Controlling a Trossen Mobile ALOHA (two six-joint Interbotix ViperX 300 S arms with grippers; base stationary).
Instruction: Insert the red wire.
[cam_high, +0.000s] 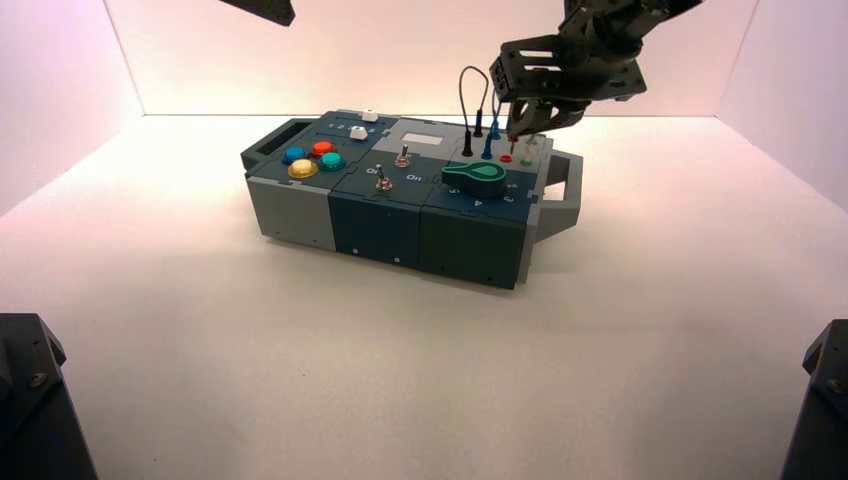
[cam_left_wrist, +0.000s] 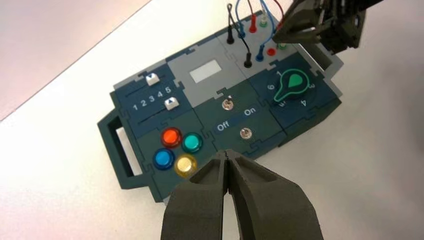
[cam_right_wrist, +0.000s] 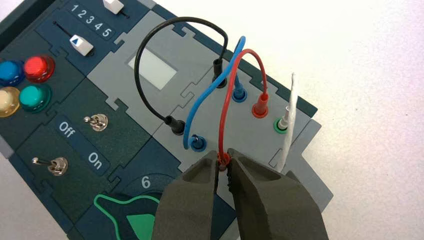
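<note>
Wire (cam_right_wrist: 224, 107) held by right hand (cam_right_wrist: 226, 153), with one plug still to put in

The wire is red and thin, and it makes an arch over the right rear part of the box (cam_right_wrist: 122, 92). Its far plug (cam_right_wrist: 261, 103) stands in the far red socket (cam_right_wrist: 259, 113). The near end is between the tips of the right hand, which is closed on it, just above the near red socket (cam_left_wrist: 271, 51). In the left wrist view this socket shows uncovered, so I judge that the near end is not in.

The left hand (cam_left_wrist: 226, 153) is shut with nothing in it, and it waits above the counter (cam_high: 330, 380), near the left side of the box.

The wire should be very light and easy to bend, with some spring in its arch. The plug is probably stiff, smooth and able to turn a little in the grip. It is best to hold it by its hard body, not by the soft lead, because the lead would fold under a push. The next move seems to be a small alignment, then a straight press down. If the plug leans, it may catch on the socket rim, or the arch may pull it aside. The blue wire (cam_right_wrist: 210, 90) is close beside, so the hand should not brush it.
</note>
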